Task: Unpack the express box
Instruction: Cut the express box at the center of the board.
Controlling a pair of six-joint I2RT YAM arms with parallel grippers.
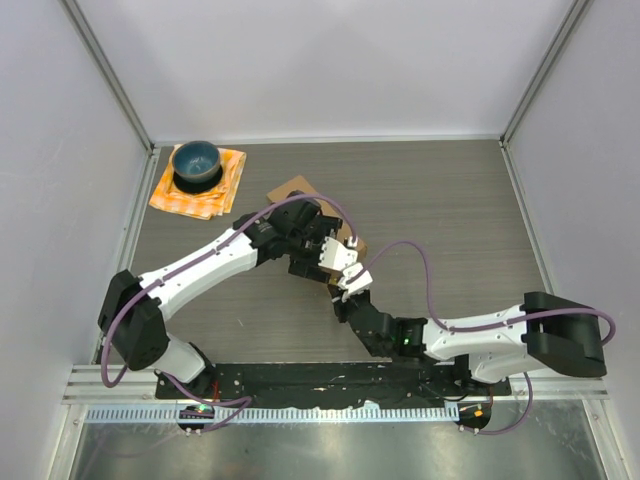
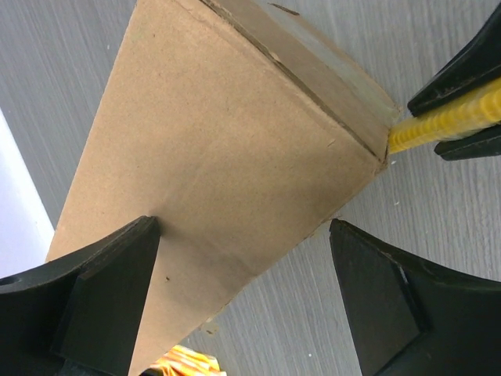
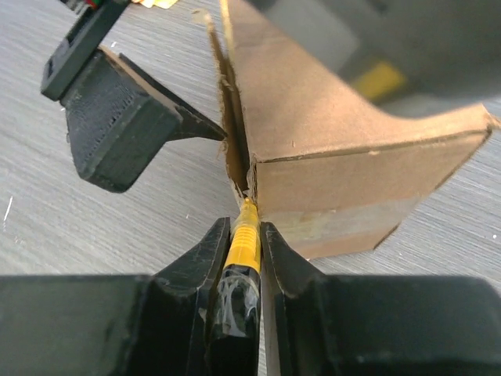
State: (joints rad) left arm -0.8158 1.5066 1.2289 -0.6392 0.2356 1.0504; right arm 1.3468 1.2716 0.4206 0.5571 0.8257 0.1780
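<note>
The express box (image 2: 219, 141) is a brown cardboard carton; in the top view only its far corner (image 1: 292, 188) and right-hand part show from under my left arm. My left gripper (image 2: 244, 294) hangs open over it, one finger (image 2: 109, 298) above the cardboard face and the other (image 2: 391, 298) above bare table. My right gripper (image 3: 244, 227) is shut on a yellow cutter (image 3: 245, 251). The cutter's tip (image 2: 434, 129) rests against the box's corner seam, where the edge is frayed. In the top view the right gripper (image 1: 352, 280) sits just in front of the left gripper (image 1: 330, 245).
A blue bowl (image 1: 196, 162) stands on an orange checked cloth (image 1: 222, 190) at the back left, close to the box; a bit of the cloth (image 2: 188, 362) shows beyond the carton. White walls enclose the grey wood-grain table (image 1: 450, 220) on three sides.
</note>
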